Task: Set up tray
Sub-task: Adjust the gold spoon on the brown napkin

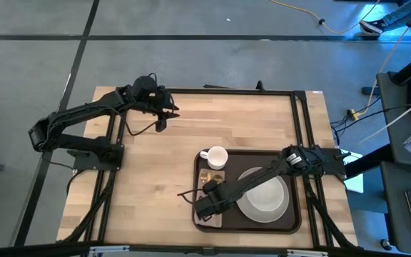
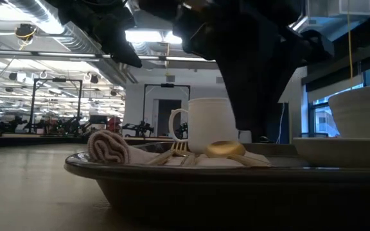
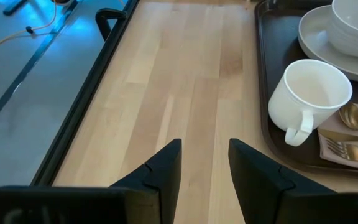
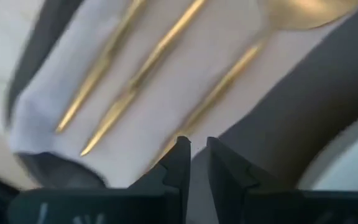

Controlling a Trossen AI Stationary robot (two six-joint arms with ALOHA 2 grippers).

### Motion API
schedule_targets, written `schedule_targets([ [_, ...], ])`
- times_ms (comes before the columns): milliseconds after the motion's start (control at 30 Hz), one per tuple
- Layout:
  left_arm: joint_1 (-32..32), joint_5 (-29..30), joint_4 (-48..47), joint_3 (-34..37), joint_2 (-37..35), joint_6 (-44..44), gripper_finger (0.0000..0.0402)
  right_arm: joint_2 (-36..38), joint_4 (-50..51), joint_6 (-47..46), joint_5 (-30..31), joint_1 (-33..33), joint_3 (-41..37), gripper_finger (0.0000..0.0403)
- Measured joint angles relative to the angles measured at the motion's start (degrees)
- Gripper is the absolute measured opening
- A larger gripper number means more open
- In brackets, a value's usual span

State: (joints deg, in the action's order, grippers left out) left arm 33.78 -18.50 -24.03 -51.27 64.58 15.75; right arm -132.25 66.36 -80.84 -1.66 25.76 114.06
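Observation:
The dark brown tray [image 1: 297,214] lies on the table's near right part. On it stand a white mug [image 1: 216,157], and a white plate [image 1: 252,208] carrying a white bowl [image 1: 268,193]. A tan napkin [image 4: 166,81] with three gold pieces of cutlery [image 4: 145,71] lies along the tray's left side. My right gripper [image 1: 204,211] hovers low over the napkin's near end. Its fingers [image 4: 182,152] are a narrow gap apart beside the spoon handle's end [image 4: 173,146]. My left gripper [image 1: 161,121] waits open above the table's far left part. My right gripper comes almost straight down over the napkin, one fingertip [image 4: 182,152] right beside the free end of the gold spoon's handle [image 4: 194,124]. Whether it touches the handle or the napkin, I cannot tell. The cutlery lies flat on the napkin.
Bare wood [image 1: 148,185] stretches left of the tray and toward the far edge. A black frame rail [image 1: 227,91] runs along the table's far and side edges. Cables and equipment [image 1: 405,107] stand beyond the right edge.

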Motion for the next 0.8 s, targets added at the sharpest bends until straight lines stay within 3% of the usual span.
schedule_targets([
  [200,0.0,0.0,0.0,0.0,0.02,-0.04,0.0127,0.0,-1.58,-6.19,-0.21,-0.26,0.0,0.007],
  [533,0.0,0.0,0.0,0.0,0.02,-0.08,0.0127,0.0,-3.01,-6.24,1.43,0.02,0.0,0.0177],
  [800,0.0,-0.01,0.0,0.0,0.02,-0.09,0.0127,0.0,-2.9,-13.34,2.02,0.04,0.0,0.0181],
])
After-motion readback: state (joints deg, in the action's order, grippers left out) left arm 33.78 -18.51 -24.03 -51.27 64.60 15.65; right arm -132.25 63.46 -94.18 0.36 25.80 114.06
